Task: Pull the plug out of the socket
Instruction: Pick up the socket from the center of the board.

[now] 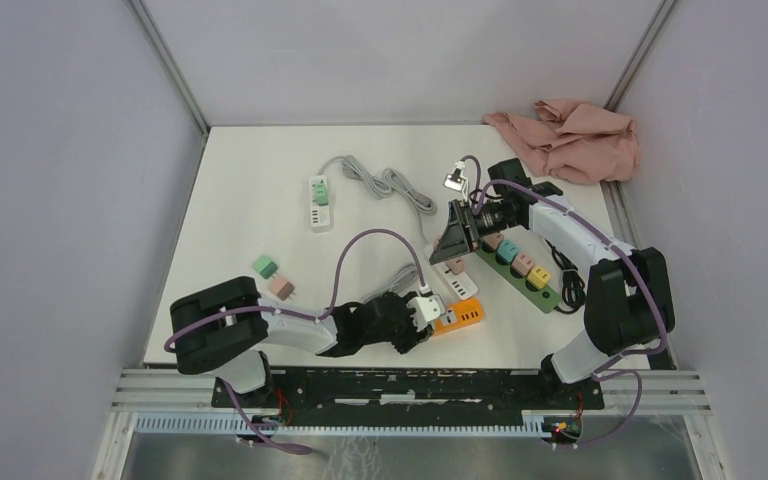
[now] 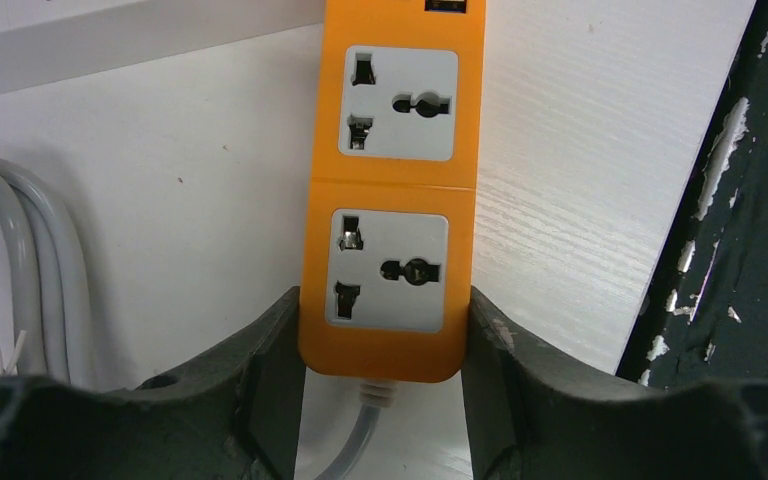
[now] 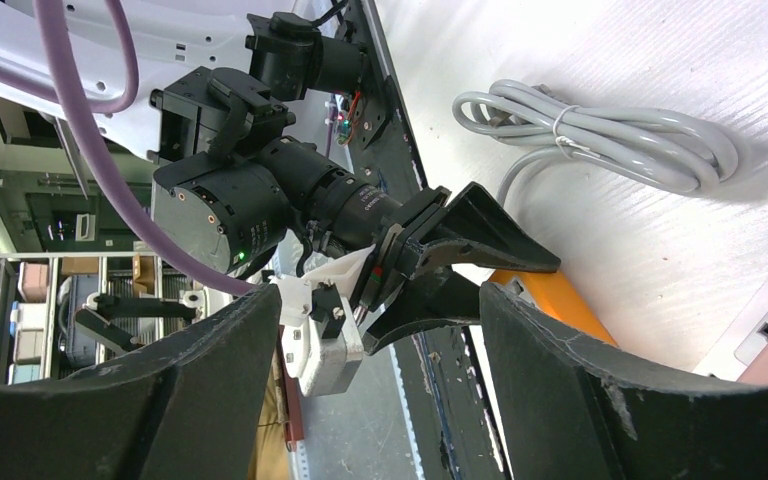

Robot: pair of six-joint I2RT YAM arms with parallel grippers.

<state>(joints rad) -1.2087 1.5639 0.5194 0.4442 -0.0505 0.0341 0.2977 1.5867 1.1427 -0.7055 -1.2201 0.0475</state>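
White table [image 1: 245,235] between pale walls [image 1: 60,150]: left tool [image 2: 382,310] clamps orange power strip [image 2: 392,200]; right tool [image 3: 380,305] released.

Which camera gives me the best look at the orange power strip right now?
Left wrist: the orange power strip fills it, close and face-on. Top external shows it small, partly under the arm; right wrist, only a sliver.

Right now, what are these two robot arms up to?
The left end effector grips the cable end of the orange power strip, one finger on each side. The two sockets in view are empty. The right end effector hangs open above the table, holding nothing.
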